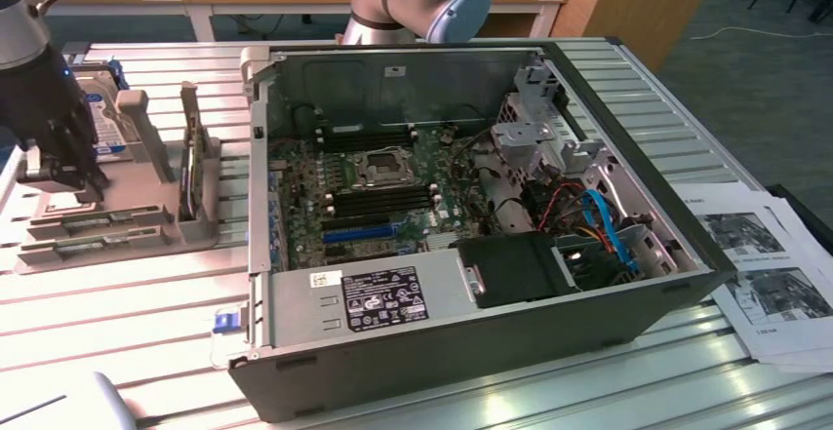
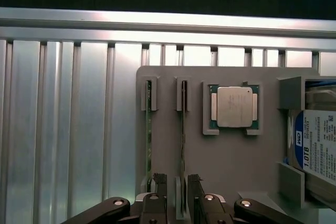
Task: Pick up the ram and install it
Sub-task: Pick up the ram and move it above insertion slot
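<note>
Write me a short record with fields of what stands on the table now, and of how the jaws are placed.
table: slatted metal
computer case: open, circuit board exposed
holder: gray, on the table, at the exterior view's left of the case
ram: on edge in a holder slot, not yet lifted
second ram stick: on edge in the next slot
processor: flat in its pocket in the holder
hard drive: in the holder, blue-white label
jaws: open, over the holder, one on each side of the ram
</note>
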{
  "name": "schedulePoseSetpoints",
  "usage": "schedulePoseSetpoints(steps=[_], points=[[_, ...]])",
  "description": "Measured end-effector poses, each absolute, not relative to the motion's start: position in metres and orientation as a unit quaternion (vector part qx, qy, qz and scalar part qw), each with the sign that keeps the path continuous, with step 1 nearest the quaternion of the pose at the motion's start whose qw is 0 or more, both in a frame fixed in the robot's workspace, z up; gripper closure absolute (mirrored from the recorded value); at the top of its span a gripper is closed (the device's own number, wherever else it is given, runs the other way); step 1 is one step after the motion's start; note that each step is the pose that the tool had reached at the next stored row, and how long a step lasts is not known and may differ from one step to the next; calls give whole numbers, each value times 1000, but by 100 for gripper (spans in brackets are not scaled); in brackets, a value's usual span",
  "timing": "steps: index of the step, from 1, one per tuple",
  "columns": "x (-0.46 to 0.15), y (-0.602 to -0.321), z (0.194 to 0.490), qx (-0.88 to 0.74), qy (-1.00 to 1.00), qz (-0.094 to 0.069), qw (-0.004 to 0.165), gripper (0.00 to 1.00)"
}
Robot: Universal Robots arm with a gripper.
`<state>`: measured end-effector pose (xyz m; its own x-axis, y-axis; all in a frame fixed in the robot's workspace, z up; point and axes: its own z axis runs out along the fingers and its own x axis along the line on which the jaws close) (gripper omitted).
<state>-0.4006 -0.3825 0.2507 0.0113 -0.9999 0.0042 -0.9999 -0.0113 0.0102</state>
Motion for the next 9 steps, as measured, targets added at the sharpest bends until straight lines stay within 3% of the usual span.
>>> schedulePoseSetpoints(steps=[9], points=[[-401,-382,244,711,-703,-2,5,70]])
